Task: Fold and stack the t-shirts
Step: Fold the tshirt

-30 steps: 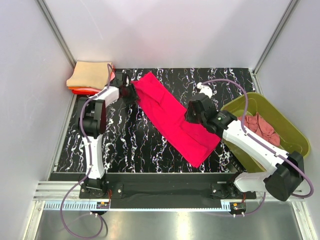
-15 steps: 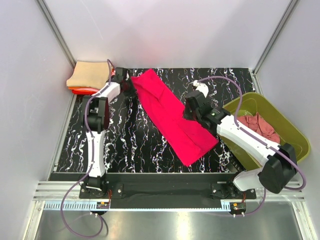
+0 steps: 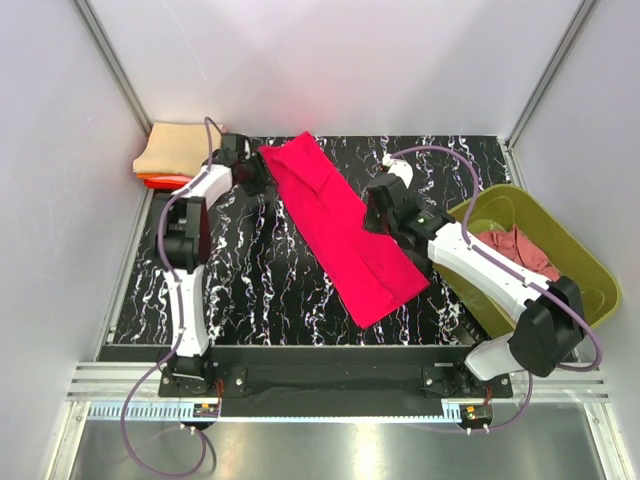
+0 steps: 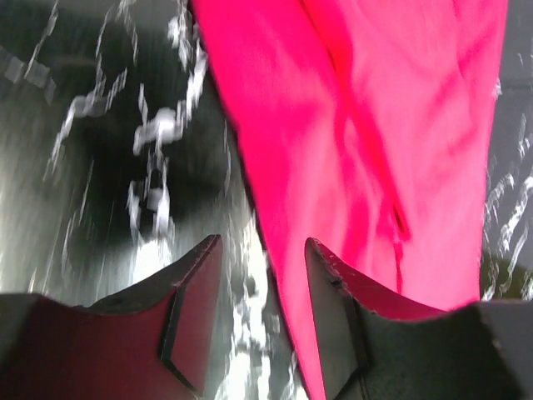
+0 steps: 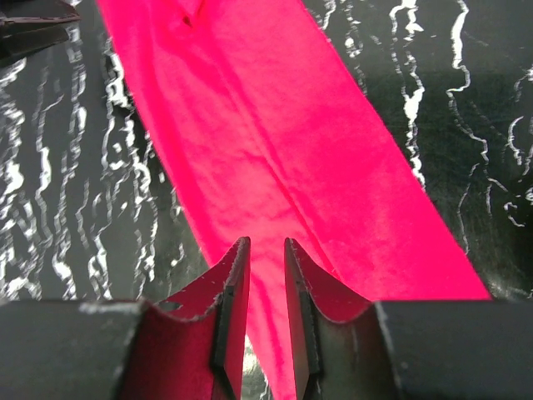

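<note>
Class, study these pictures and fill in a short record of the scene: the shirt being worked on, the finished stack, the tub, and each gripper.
Shirt on table: bright pink shirt, folded into a long strip, lying diagonally on the black marbled table
Stack: folded shirts, tan on top, orange-red beneath, at the far left corner
Tub: olive-green tub on the right, with a crumpled dusty-rose shirt inside
Left gripper: open, at the strip's far end, by its edge
Right gripper: jaws narrowly apart over the strip; grip unclear
</note>
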Robot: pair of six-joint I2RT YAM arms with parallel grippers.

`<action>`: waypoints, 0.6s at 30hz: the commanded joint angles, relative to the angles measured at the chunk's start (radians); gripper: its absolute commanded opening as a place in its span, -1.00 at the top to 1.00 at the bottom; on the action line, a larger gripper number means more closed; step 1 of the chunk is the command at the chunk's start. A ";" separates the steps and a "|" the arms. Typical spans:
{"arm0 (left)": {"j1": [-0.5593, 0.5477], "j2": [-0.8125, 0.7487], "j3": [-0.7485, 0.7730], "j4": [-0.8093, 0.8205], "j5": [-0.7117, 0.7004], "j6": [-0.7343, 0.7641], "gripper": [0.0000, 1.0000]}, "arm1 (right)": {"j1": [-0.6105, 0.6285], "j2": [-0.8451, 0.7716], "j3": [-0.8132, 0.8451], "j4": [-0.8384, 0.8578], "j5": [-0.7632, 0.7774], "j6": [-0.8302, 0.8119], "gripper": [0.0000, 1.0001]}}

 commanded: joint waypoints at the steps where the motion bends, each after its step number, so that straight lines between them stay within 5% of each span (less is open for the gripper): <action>1: 0.000 -0.191 -0.101 -0.005 -0.014 0.038 0.03 | -0.010 -0.085 -0.002 0.030 -0.054 -0.021 0.39; 5: -0.061 -0.421 -0.352 0.004 -0.043 0.061 0.06 | -0.020 -0.126 -0.012 -0.020 -0.080 -0.007 0.40; 9: -0.218 -0.601 -0.626 0.110 0.075 0.043 0.13 | -0.036 -0.207 -0.049 -0.036 -0.102 0.011 0.45; 18: -0.570 -0.598 -0.701 0.297 0.106 -0.101 0.25 | -0.040 -0.275 -0.058 -0.083 -0.181 -0.013 0.46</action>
